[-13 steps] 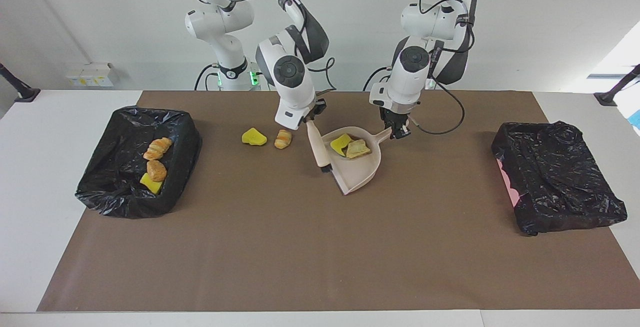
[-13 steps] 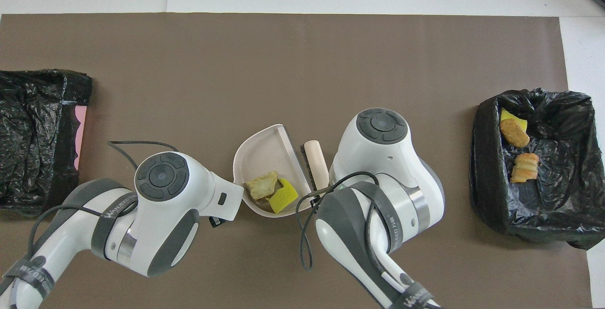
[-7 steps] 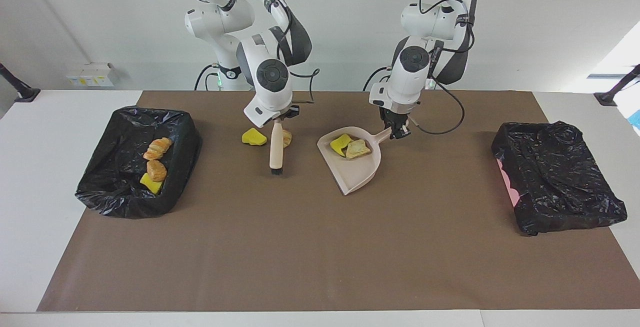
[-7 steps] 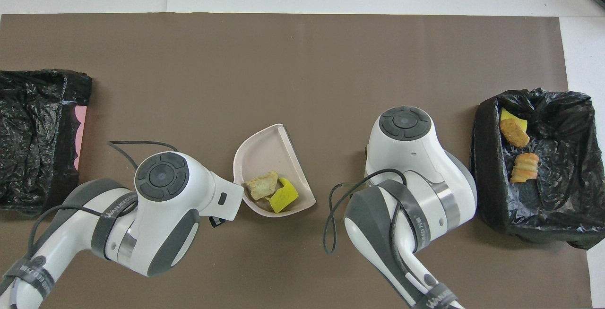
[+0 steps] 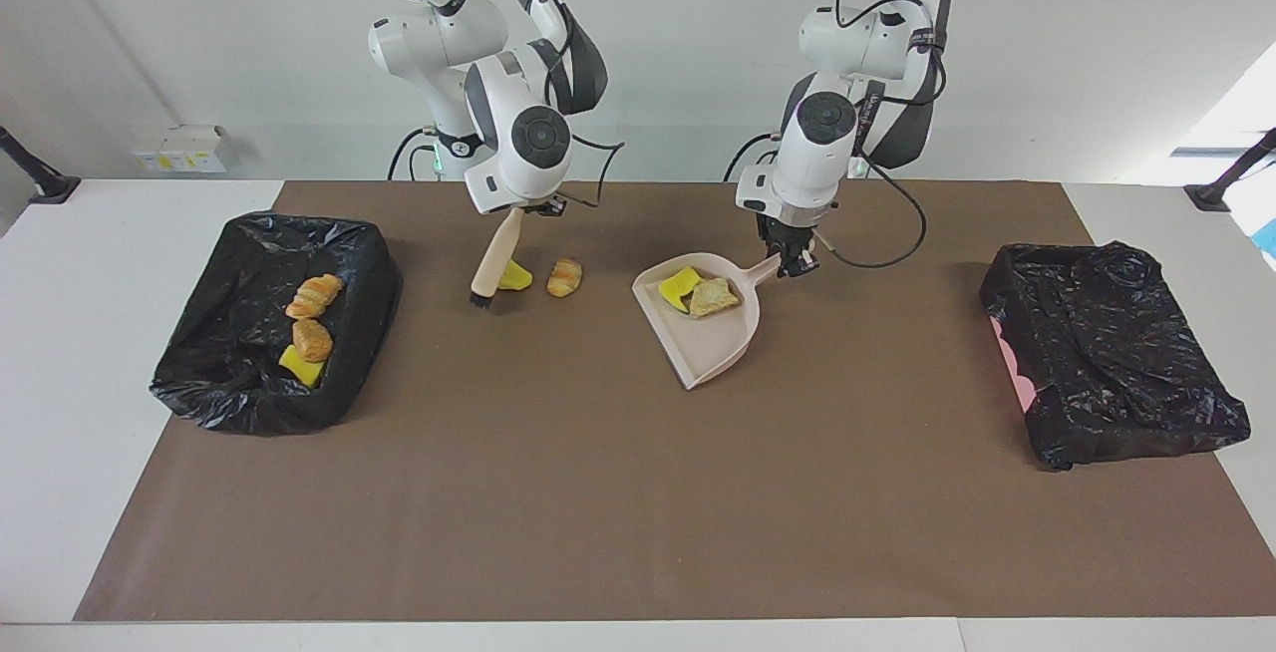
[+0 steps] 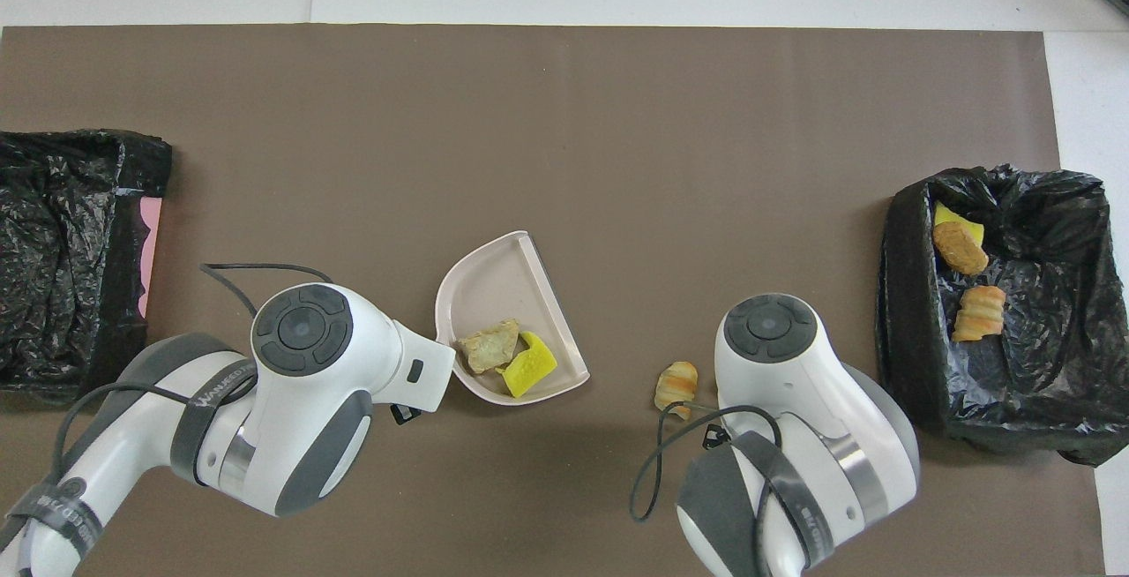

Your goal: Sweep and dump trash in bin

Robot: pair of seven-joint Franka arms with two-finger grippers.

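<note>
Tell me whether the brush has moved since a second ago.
Yes. The brush, held in the right hand, has swung away from the dustpan toward the bin holding scraps, past the croissant.

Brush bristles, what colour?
Black, on the brush with a beige handle; clearest in the facing view.

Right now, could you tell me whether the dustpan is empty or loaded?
Loaded: the dustpan holds two scraps near its handle end, a yellow sponge chunk and a tan bread piece. Its open end is bare.

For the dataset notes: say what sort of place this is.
Probably a robotics lab test bench: two arms bolted at a white table with a brown mat, bag-lined bins at both ends, plain wall, staged trash for sweeping.
</note>
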